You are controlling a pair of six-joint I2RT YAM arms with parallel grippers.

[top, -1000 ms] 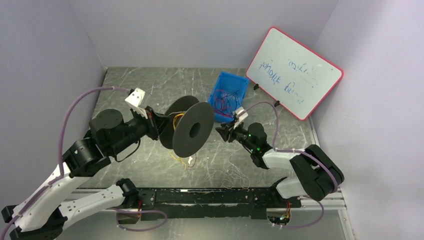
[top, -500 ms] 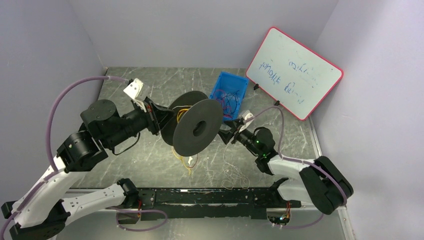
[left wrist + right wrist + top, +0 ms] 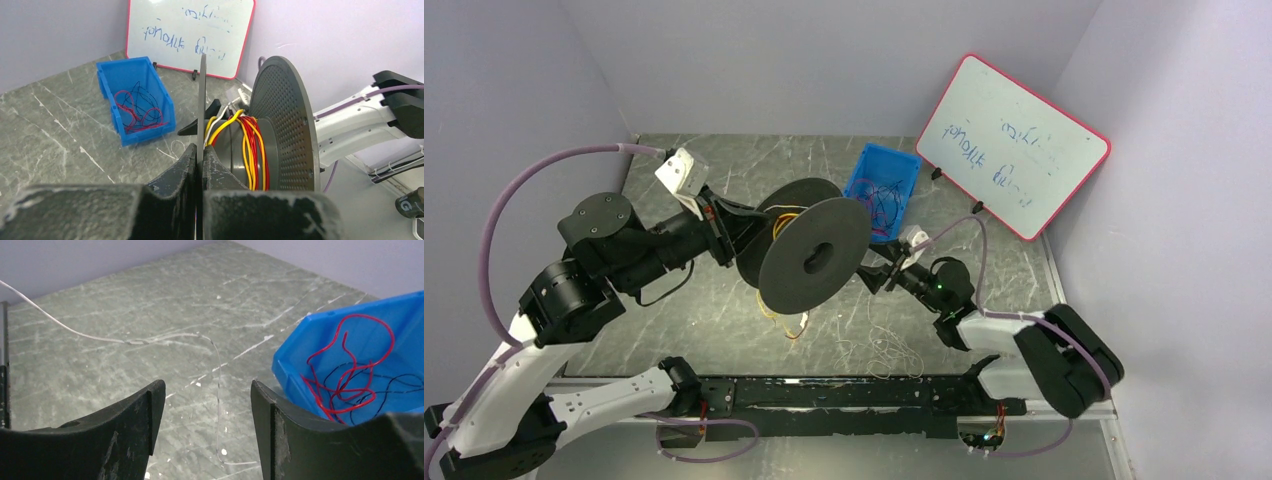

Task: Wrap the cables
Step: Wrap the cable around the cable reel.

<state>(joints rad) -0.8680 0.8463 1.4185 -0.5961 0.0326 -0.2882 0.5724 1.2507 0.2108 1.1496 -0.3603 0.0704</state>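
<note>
**Pincer clamps spool; winding partly done**

Nearest the arm bases, a loose tangle of white cables lies on the tabletop, not yet gathered. Just beyond, the left pincer is clenched on the thin edge of the spool, holding it up off the tabletop. Yellow, orange and red strands are already wound round its hub, and a few ends dangle below it. The right pincer sits just beside the spool's other face, released, with nothing between its fingers. One white strand runs from the spool through the air ahead of it, then drops to the tabletop.

Farther back, the bin holds a knot of red and dark cables. Behind it a whiteboard leans on the wall.

By my reading the job is only partly through. Some turns are on, while the white tangle and the bin's contents are left to wind.
</note>
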